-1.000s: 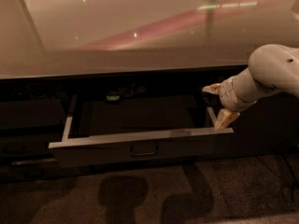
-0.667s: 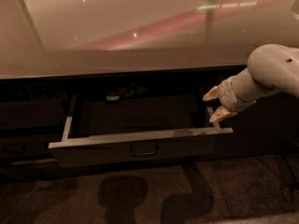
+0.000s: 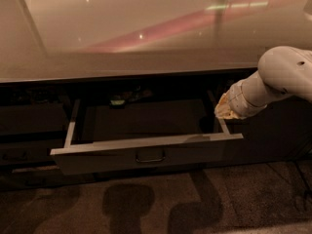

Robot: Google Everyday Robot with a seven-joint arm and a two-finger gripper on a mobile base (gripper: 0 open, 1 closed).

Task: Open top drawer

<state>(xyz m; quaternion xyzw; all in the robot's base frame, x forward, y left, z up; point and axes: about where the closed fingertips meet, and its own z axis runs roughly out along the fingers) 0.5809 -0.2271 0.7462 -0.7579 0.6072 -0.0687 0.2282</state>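
Since the drawer (image 3: 146, 152) is seen pulled well out beneath the counter (image 3: 146, 62), with its floor exposed, the task is judged essentially done. The gripper (image 3: 225, 110) is held just above the right rail (image 3: 223, 126); its grasp cannot be told.

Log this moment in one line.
drawer: open | gripper: at right rail, away from handle | task: looks done

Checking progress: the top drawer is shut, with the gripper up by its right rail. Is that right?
No. The camera view shows the top drawer pulled open, its inner floor exposed. The gripper is up by its right rail, as you said.
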